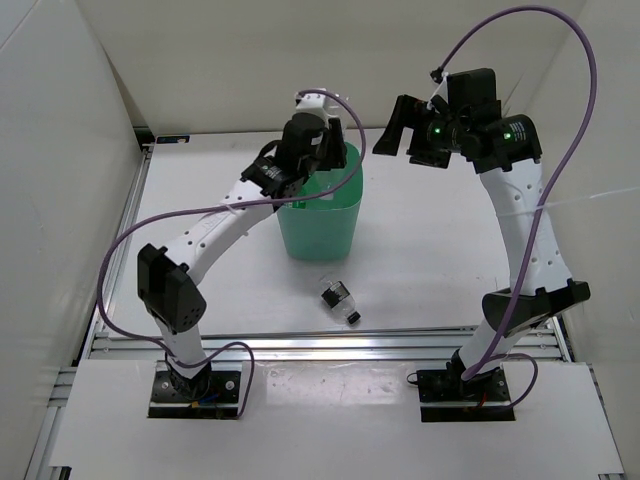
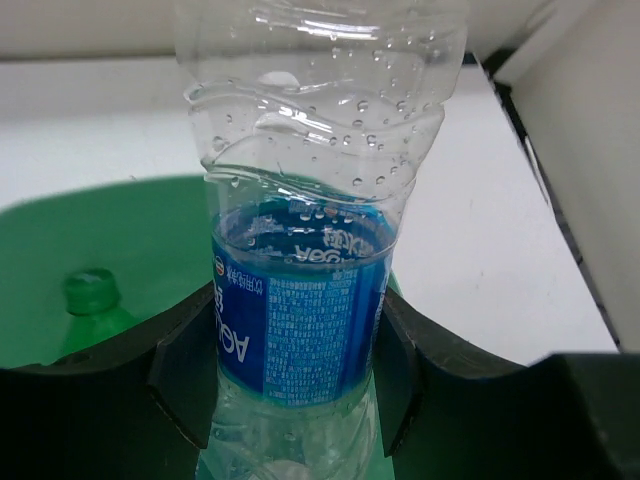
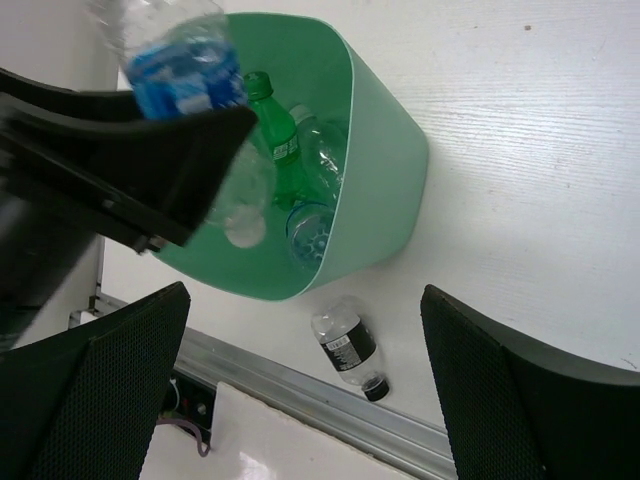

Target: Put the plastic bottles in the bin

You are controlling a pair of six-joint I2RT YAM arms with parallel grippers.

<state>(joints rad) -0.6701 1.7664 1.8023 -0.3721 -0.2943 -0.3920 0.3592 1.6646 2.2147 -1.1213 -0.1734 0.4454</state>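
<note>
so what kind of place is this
Probably a robotics lab work cell, not a home or shop: white panel walls box in a white table, an aluminium rail frame edges it, and the left arm and right arm are bolted alongside.

Two arms of one pattern. Left arm and right arm: white, rounded link shells with rows of small holes along them, joined by black, blocky joint housings. Each rises from a dark plate, the left base plate and the right base plate, with thin wires at the foot. A purple cable runs outside each arm in a loose loop: left cable, right cable. Green lights glow on the right arm's black wrist housing. Left tool – matt black, with smooth, thick fingers. Right tool – matt black, with broad, tapering fingers; the pads carry a fine mesh texture.
</note>
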